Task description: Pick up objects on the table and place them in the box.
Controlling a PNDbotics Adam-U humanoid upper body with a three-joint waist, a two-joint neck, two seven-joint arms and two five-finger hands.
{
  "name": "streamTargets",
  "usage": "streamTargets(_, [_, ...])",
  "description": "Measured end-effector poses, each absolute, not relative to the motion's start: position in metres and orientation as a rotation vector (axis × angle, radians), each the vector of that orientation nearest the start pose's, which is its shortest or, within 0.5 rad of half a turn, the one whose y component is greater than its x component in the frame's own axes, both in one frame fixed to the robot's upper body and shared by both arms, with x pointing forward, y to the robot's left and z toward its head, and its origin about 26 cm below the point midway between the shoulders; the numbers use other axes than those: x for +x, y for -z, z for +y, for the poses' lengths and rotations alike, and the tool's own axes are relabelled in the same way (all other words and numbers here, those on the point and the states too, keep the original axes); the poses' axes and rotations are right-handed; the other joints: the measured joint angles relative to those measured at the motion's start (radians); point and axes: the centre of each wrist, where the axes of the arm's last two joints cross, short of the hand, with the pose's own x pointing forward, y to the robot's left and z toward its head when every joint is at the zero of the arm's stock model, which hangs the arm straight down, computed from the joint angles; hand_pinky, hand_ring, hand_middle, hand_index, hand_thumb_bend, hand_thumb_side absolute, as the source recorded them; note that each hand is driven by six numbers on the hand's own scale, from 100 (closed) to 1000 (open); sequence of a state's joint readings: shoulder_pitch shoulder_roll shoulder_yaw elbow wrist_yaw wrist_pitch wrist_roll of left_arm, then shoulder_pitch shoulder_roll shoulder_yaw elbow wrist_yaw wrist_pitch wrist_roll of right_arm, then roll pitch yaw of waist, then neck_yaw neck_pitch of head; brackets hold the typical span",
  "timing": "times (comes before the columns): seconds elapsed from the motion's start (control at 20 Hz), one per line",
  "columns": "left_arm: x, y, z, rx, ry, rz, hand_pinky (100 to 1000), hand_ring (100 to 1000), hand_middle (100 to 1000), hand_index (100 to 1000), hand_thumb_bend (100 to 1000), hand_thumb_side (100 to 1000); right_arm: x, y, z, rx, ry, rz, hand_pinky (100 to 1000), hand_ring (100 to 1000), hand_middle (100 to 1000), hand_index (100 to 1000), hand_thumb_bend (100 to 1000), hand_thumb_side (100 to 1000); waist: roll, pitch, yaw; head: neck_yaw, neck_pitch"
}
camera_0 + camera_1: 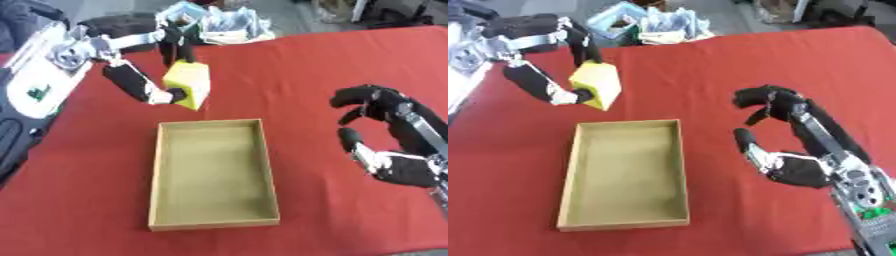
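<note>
Yellow block (189, 81): a pale yellow box-shaped object, held up off the red cloth, tilted, just beyond the far short wall of the box and a little left of its middle.
Left hand (144, 75): comes in from the upper left; its fingers reach down over the block's top and far side, and its thumb presses the lower near face, so the block is pinched between them.
Box (154, 190): a shallow tan tray, long side running away from the robot, lying flat on the cloth at centre; nothing shows inside it.
Right hand (785, 145): hovers to the right of the box, apart from it, fingers curved in a loose arc with thumb spread, grasping nothing.
Table (332, 65): covered with red cloth.
Far edge: a heap of clear and light blue packaging (219, 22) at the cloth's far border, behind the left hand.
</note>
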State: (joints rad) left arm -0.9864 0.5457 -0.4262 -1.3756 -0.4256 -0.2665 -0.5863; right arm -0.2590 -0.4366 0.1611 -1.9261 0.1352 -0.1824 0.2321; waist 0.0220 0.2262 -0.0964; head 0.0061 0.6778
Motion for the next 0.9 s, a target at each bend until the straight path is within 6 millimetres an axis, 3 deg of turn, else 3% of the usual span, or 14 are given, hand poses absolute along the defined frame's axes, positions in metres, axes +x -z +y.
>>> streamTargets(0.25, [0.427, -0.266, 0.191, -0.609, -2.662, 2.421, 634, 533, 475, 635, 268, 302, 0.302, -0.162, -0.247, -0.078, -0.99, -2.153, 618, 777, 726, 844, 180, 409, -0.001, 0.002, -0.002, 0.001, 0.0])
streamTargets(0.3, [0.428, -0.265, 0.191, -0.603, -2.67, 2.421, 634, 533, 475, 635, 272, 305, 0.302, -0.162, -0.247, -0.071, -0.995, -2.15, 618, 777, 725, 844, 215, 395, -0.002, 0.002, -0.003, 0.001, 0.0])
streamTargets(0.35, [0.428, -0.263, 0.191, -0.596, -2.679, 2.42, 634, 533, 475, 635, 282, 314, 0.302, -0.162, -0.246, -0.065, -1.001, -2.148, 618, 777, 725, 844, 181, 409, -0.003, 0.003, -0.005, 0.001, 0.0])
streamTargets(0.9, [0.432, -0.24, 0.181, -0.491, -2.789, 2.344, 633, 536, 479, 637, 304, 330, 0.302, -0.161, -0.234, 0.034, -1.077, -2.133, 615, 776, 724, 847, 181, 408, -0.005, 0.011, -0.015, -0.001, 0.0])
